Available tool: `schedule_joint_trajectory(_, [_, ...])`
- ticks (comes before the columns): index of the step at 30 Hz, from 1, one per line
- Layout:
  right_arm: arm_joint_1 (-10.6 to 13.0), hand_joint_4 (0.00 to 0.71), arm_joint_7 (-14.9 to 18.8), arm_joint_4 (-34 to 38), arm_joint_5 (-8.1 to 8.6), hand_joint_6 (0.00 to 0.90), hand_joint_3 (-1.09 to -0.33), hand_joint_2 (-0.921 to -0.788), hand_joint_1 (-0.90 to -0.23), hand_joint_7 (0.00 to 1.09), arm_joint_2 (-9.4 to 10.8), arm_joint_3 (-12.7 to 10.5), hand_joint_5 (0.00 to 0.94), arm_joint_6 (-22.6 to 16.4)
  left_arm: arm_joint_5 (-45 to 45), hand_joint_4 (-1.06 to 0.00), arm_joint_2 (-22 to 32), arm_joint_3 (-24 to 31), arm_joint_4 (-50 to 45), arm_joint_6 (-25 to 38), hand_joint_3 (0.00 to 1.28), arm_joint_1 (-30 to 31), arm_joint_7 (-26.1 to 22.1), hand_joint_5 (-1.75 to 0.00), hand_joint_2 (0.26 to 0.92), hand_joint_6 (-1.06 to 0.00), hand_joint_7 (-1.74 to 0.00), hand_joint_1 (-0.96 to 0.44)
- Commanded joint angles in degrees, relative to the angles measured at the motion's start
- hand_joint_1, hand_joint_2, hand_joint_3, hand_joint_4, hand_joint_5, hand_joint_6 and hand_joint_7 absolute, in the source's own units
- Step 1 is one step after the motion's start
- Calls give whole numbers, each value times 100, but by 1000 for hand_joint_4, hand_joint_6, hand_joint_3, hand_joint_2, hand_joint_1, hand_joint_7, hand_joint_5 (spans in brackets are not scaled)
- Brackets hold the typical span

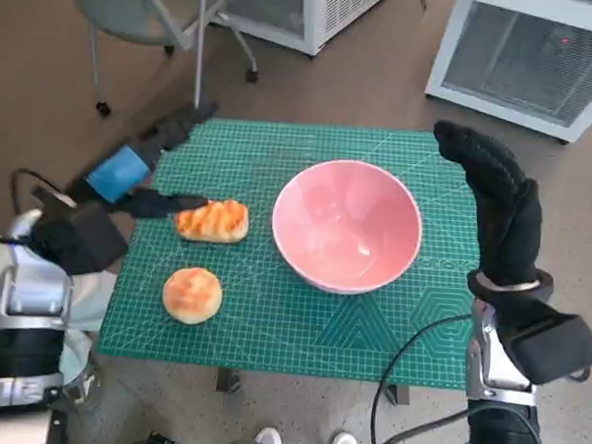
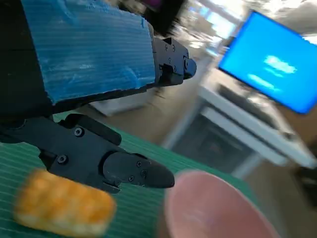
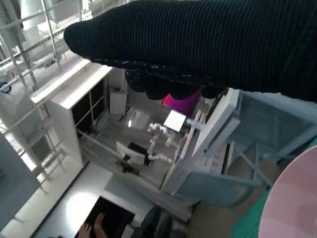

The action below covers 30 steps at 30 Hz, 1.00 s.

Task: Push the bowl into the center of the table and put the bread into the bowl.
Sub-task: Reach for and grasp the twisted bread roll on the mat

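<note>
A pink bowl [image 1: 347,224] stands right of the middle of the green mat [image 1: 272,309]; its rim also shows in the left wrist view as the bowl [image 2: 208,208] and in the right wrist view as the bowl [image 3: 294,203]. An oblong golden bread [image 1: 213,220] lies left of the bowl, seen blurred as the bread [image 2: 62,208]. A round bun [image 1: 192,294] lies nearer me. My left hand [image 1: 146,176] hovers open by the oblong bread, not touching it. My right hand [image 1: 499,196] is raised flat beside the bowl's right rim, holding nothing.
A chair base with castors [image 1: 176,40] stands beyond the table's far left. White cabinets [image 1: 539,56] stand at the far right. A person's hand [image 3: 94,229] shows in the right wrist view. Shoes [image 1: 301,443] show below the table's front edge.
</note>
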Motion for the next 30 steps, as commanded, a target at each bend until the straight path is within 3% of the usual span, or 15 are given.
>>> schedule_joint_trajectory(1, [204, 235, 139, -171, 109, -1, -761, -921, -613, 626, -69, 9, 0, 270, 350, -77, 72, -350, 68, 308, 2, -169, -1, -1, 856, -235, -18, -455])
schedule_joint_trajectory(9, [260, 233, 245, -388, 184, -1, -761, -921, -620, 625, -142, -69, 0, 505, 941, -87, 162, -879, 402, 584, 0, -367, -50, -6, 768, -244, -14, -337])
schedule_joint_trajectory(15, [275, 232, 276, -452, 214, -1, -762, -921, -619, 624, -146, -90, 0, 588, 1003, -66, 159, -988, 533, 641, 11, -452, -86, -1, 756, -230, -3, -292])
schedule_joint_trajectory(19, [293, 234, 297, -528, 273, 0, -749, -921, -629, 631, -185, -126, 1, 710, 1456, -101, 12, -1558, 1430, 735, 7, -915, -271, -13, 751, -260, -15, -223])
schedule_joint_trajectory(30, [312, 235, 290, -570, 276, -1, -746, -921, -611, 642, -171, -126, 1, 783, 1793, -180, -469, -2251, 2974, 695, 6, -1588, -319, -18, 758, -342, -28, -191])
